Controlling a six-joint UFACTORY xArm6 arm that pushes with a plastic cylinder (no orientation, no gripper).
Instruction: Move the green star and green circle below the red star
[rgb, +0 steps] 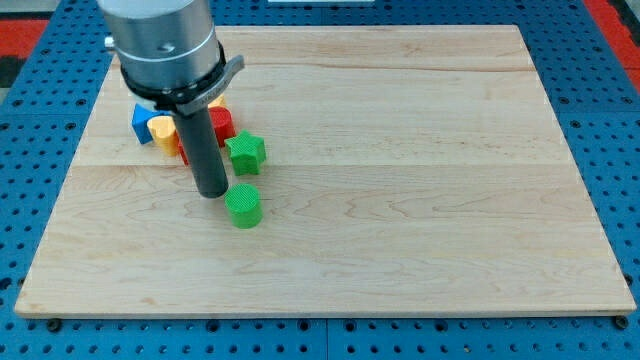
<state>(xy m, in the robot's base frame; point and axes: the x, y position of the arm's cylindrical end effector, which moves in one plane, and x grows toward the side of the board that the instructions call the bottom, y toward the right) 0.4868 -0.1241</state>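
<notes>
The green star lies on the wooden board, left of centre. The green circle lies just below it, a small gap apart. The red star sits up and left of the green star, partly hidden by the rod. My tip rests on the board just left of the green circle and below-left of the green star, close to the circle; I cannot tell whether it touches.
A blue block and a yellow block lie at the view's left next to the red star, partly hidden by the arm. An orange piece peeks out above the red star. A blue pegboard surrounds the board.
</notes>
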